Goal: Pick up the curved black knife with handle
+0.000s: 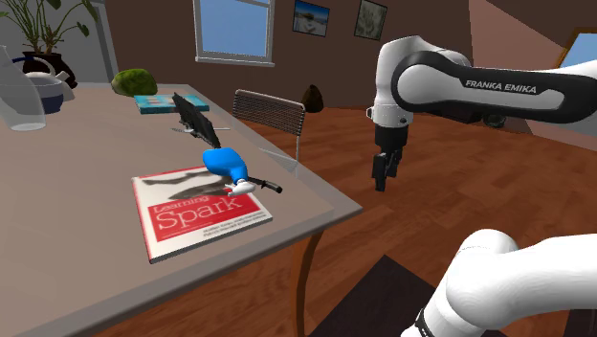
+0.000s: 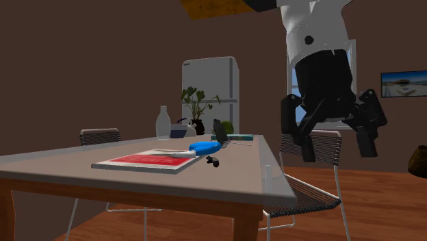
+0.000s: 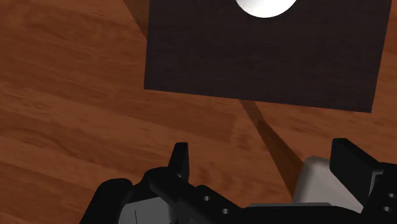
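The curved black knife (image 1: 192, 114) rests tilted on the grey table (image 1: 77, 182), next to a teal book (image 1: 163, 101) at the far side; in the second exterior view the knife (image 2: 219, 129) rises behind a blue object. My black gripper (image 1: 386, 172) hangs open beyond the table's right edge in the shoulder view, over the wooden floor and well away from the knife. In the second exterior view the gripper (image 2: 337, 145) has its fingers spread wide with nothing between them. The wrist view shows the gripper (image 3: 264, 167) above bare floor.
A red book (image 1: 196, 213) lies near the table's front corner with a blue bottle-like object (image 1: 226, 164) on its edge. A glass vase (image 1: 19, 96), a green lump (image 1: 134, 81) and a plant stand further back. A wire chair (image 1: 273, 109) is beside the table. The dark stand (image 3: 261, 57) is off to one side of the hand.
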Tool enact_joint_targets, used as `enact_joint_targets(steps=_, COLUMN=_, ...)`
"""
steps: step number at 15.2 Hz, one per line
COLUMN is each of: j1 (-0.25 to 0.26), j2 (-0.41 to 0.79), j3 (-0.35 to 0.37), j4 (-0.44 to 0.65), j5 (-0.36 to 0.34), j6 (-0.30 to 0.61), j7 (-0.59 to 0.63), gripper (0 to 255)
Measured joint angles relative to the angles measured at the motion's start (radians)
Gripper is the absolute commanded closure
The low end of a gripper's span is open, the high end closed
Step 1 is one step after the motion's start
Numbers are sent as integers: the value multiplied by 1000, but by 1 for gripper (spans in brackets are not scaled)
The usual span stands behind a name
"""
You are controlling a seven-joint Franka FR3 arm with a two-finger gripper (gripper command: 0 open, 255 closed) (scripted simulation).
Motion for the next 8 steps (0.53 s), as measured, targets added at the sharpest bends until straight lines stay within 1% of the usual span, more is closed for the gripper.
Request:
enact_joint_targets(steps=3, j1=8, j2=31, j3=16, j4=12, j5=15, j6=24, j7=19, gripper=0)
enact_joint_targets(steps=6, j1=23, j2=105, j3=51, j4=62, j5=44, j6=62, j7=59, gripper=0)
enact_joint_targets(steps=8, j1=33, j2=163, j3=75, j4=86, j5=61, j6=105, j7=87, gripper=0)
